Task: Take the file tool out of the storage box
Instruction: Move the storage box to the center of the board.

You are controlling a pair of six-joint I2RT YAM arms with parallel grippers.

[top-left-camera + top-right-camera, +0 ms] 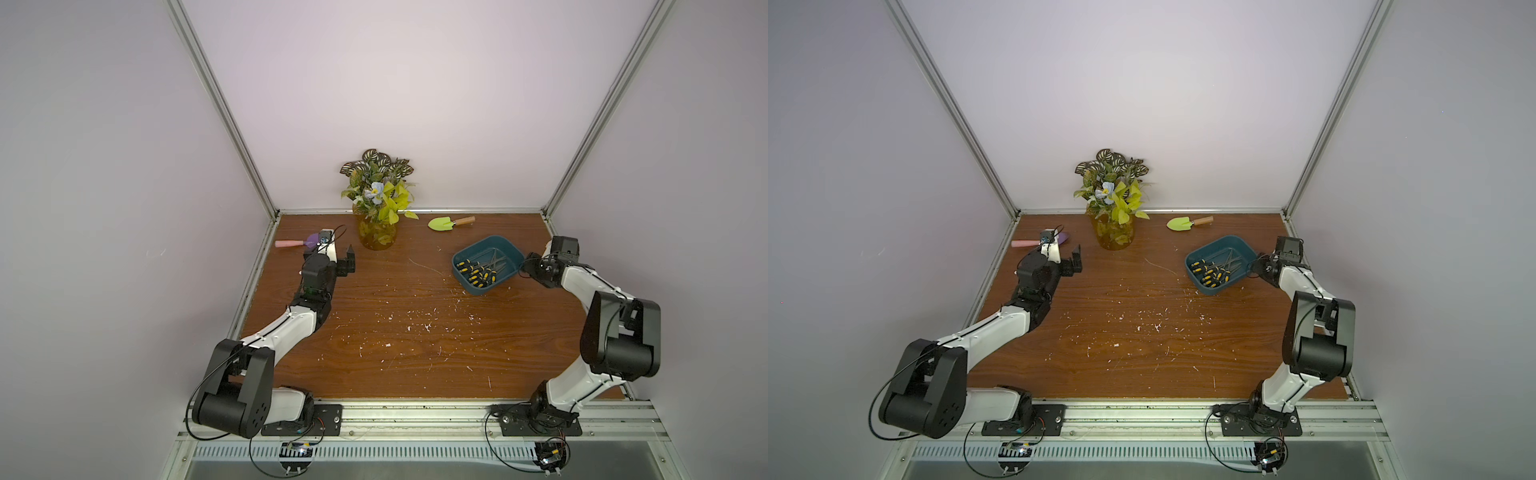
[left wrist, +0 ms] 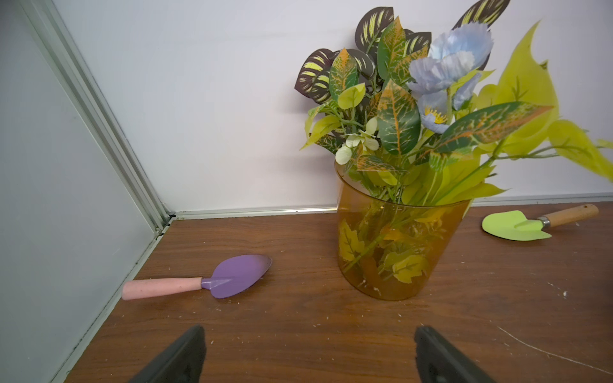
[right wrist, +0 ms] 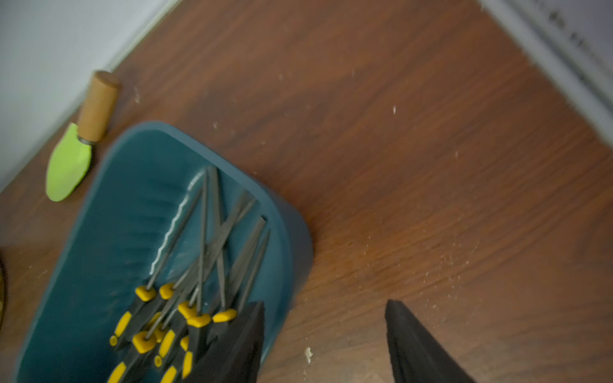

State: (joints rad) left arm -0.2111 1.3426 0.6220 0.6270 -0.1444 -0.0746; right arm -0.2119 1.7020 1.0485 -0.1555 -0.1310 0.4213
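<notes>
My right gripper (image 3: pixel 325 303) sits at the right-hand edge of the storage box (image 3: pixel 126 215). Its jaws are partly open and have hold of nothing. In the right wrist view, which is a little blurred, one finger (image 3: pixel 238 345) stands over the inside of the box. The other finger (image 3: pixel 418 348) stands over bare table (image 3: pixel 431 165) outside it, so the box's wall runs between the two. I cannot tell whether either finger touches the wall.

The files (image 3: pixel 205 265) all lie in the box in a loose, crossed bundle. Their yellow-and-black handles are gathered at one end and their grey blades point toward the other. In both top views the box (image 1: pixel 473 251) (image 1: pixel 1214 248) rests flat on the right side of the table, with my right gripper (image 1: pixel 524 266) (image 1: pixel 1255 268) against its right corner.

My left gripper (image 2: pixel 306 331) is wide open and empty above the table's far left, well apart from the box. It faces the amber vase (image 2: pixel 394 248) of leaves, with a purple trowel (image 2: pixel 238 275) lying beside the vase. A green trowel (image 1: pixel 442 224) lies near the back wall, beyond the box
</notes>
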